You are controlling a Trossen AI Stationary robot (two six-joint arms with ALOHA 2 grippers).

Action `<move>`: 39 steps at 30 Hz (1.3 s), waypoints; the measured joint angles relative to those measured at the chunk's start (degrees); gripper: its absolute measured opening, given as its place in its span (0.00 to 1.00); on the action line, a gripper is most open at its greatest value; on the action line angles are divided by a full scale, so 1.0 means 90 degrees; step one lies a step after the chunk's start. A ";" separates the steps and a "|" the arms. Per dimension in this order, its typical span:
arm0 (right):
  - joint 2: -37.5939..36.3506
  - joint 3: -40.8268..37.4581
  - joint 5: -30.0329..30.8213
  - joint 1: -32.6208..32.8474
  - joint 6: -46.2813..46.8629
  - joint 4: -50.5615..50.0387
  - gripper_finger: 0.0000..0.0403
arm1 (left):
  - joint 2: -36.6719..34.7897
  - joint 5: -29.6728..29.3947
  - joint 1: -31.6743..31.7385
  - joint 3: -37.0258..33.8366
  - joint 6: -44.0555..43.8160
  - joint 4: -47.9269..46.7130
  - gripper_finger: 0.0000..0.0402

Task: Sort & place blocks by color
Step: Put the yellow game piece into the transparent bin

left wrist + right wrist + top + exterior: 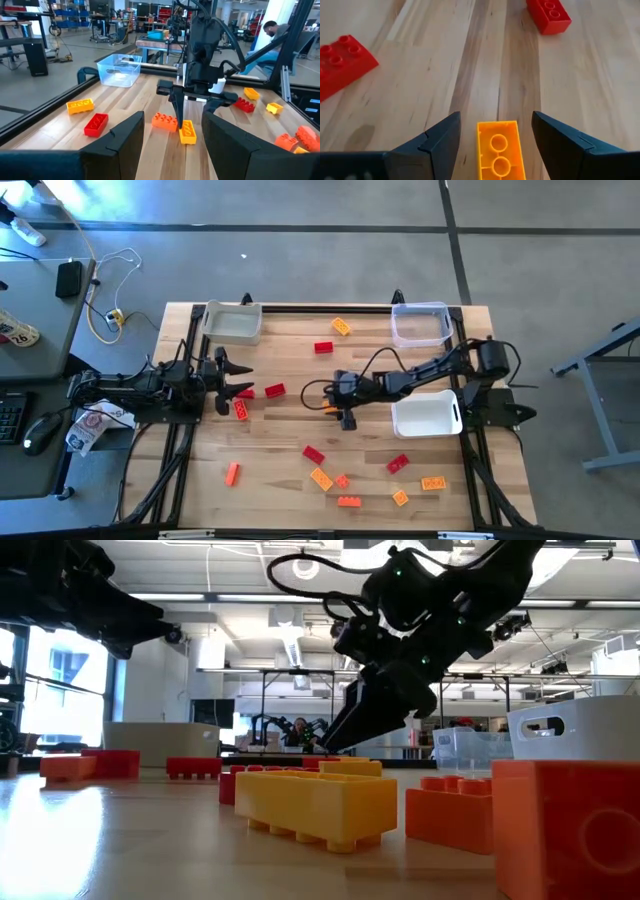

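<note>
High view: my right gripper is out near mid-table, arm stretched from the right side. A yellow-orange block shows as a small bright spot just beside my tips. My left gripper waits at the left edge, fingers spread, w/ two red blocks just ahead of it. Three bins: a white bin right next to my right arm, a clear bin at the far right corner, another white bin at the far left. None shows a block inside as far as I can see. Rest of the blocks lie loose, most in a cluster nearer the front edge than my right hand.

Low view: right gripper hangs down over the table, tips low; can't see what's between them from here. Big yellow block and orange ones up close, not mine yet.

Left wrist view: looking across at my right gripper, pointing down at a slant beside an orange block and the yellow-orange block, which sits by its tips.

Right wrist view: my fingers are wide apart, yellow-orange block lying between them, hollow side up, not touching either pad. Red blocks farther out ahead.

Progress, my guess: barely begun, approx. nothing sorted. I'm at the grab step for this block; everything else is left to do.
</note>
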 joint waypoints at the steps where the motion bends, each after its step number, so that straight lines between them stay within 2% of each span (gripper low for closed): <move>1: 0.0019 0.0000 -0.0002 0.0000 0.0022 -0.0003 0.58 | 0.0000 0.0000 0.0000 0.0000 0.0000 -0.0010 0.46; 19: 0.0280 0.0000 0.0262 0.0010 0.0066 -0.0288 0.56 | 0.0000 0.0002 0.0000 0.0000 0.0002 -0.0098 0.46; 26: 0.0280 0.0000 0.0265 0.0010 0.0253 -0.0342 0.47 | 0.0000 0.0002 0.0000 0.0000 0.0002 -0.0183 0.46; 32: 0.0273 0.0000 0.0267 -0.0005 0.0742 -0.0348 0.29 | 0.0000 0.0002 0.0000 0.0000 -0.0002 -0.0181 0.46; 39: 0.0273 0.0011 0.0429 0.0035 0.1107 -0.0214 0.28 | 0.0000 0.0002 0.0000 0.0000 0.0000 -0.0181 0.46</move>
